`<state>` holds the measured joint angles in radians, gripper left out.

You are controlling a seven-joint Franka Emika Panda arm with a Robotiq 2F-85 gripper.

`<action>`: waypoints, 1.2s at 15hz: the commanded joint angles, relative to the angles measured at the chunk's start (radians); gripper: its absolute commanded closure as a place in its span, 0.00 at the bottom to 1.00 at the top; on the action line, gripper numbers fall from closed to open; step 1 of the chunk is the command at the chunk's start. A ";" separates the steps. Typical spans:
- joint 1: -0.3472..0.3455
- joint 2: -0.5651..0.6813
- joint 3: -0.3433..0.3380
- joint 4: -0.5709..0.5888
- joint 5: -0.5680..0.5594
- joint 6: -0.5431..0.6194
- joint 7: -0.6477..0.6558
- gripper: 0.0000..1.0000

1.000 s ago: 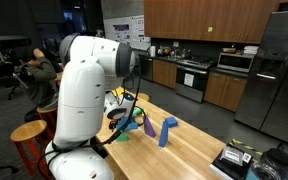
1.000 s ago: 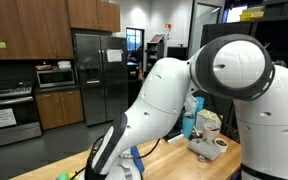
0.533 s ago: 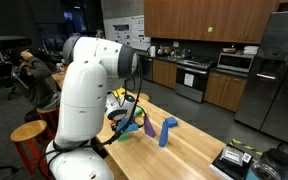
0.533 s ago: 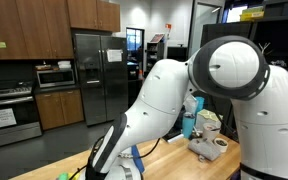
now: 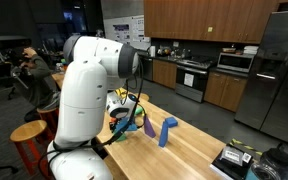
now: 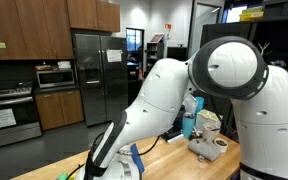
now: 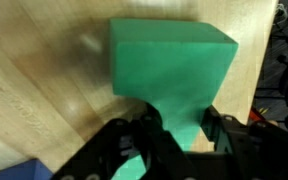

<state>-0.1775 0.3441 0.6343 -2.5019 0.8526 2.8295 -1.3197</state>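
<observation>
In the wrist view a green T-shaped block (image 7: 169, 60) lies on the wooden table (image 7: 44, 90), its wide head away from me and its narrow stem between my fingers. My gripper (image 7: 179, 125) stands over the stem, with both black fingers (image 7: 216, 125) pressed against its sides. In an exterior view the gripper (image 5: 132, 120) hangs low over the table beside an upright blue block (image 5: 167, 131). Most of the hand is in plain sight beside the white arm (image 6: 174, 95).
A blue piece (image 7: 24, 172) shows at the lower left of the wrist view. The table edge (image 7: 269, 60) runs close to the block's right side. Cups stand on the table, and a wooden stool (image 5: 29, 135) beside the robot's base.
The jaws have closed in from wide open onto the green block's stem. The arm has hardly moved.
</observation>
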 commanded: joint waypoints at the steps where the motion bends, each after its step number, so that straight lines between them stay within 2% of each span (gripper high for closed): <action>1: -0.075 -0.041 0.032 0.016 0.041 -0.241 -0.009 0.81; 2: -0.091 -0.058 0.035 0.018 0.048 -0.309 -0.010 0.81; 3: -0.019 -0.089 -0.045 0.027 0.095 -0.381 -0.028 0.81; 10: 0.146 -0.155 -0.290 0.054 0.151 -0.684 -0.012 0.81; 14: 0.184 -0.131 -0.375 0.085 0.159 -0.866 -0.025 0.81; 18: 0.199 -0.113 -0.429 0.105 0.163 -0.998 -0.025 0.81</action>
<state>0.0006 0.2118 0.2539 -2.4137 0.9899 1.9104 -1.3325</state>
